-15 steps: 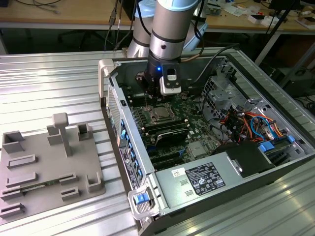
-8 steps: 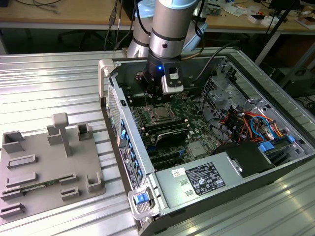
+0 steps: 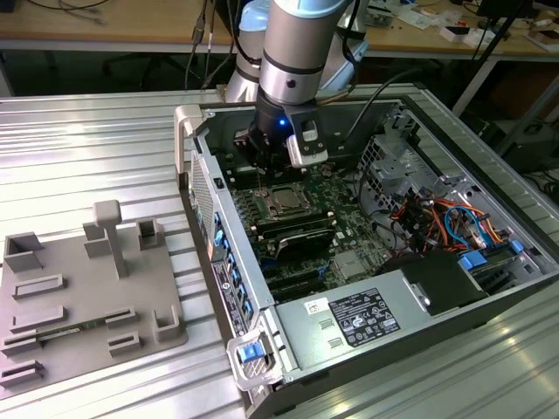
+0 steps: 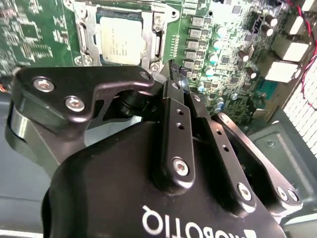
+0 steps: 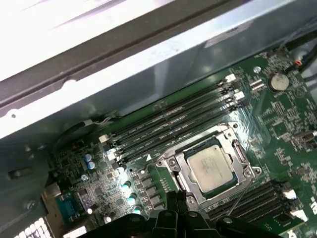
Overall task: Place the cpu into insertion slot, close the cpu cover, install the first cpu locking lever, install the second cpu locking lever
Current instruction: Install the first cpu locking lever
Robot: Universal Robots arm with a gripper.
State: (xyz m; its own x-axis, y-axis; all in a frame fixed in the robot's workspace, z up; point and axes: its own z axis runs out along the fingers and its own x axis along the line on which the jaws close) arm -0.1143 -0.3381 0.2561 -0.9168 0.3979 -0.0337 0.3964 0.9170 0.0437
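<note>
The cpu [image 5: 212, 163] has a silvery-grey top and lies flat in the insertion slot on the green board [image 5: 277, 114]; it also shows in the second wrist view [image 4: 122, 42] and the exterior view [image 3: 284, 202]. The cpu cover [image 5: 234, 150] is down, its metal frame [image 4: 156, 42] ringing the chip and hiding most of the slot. My black gripper [image 3: 265, 168] hangs just above the board, beside the socket's corner and apart from the chip. Its fingertips [image 4: 172, 67] are pressed together with nothing between them. A thin wire lever [image 5: 240, 193] runs along one side of the socket.
Long black memory slots [image 5: 168, 124] flank the socket, with the case's metal wall [image 5: 148, 54] close behind them. A power supply [image 3: 362, 319], coloured cables [image 3: 437, 218] and a drive cage [image 3: 393, 157] occupy the case. A grey fixture plate [image 3: 87, 288] lies at the exterior view's left.
</note>
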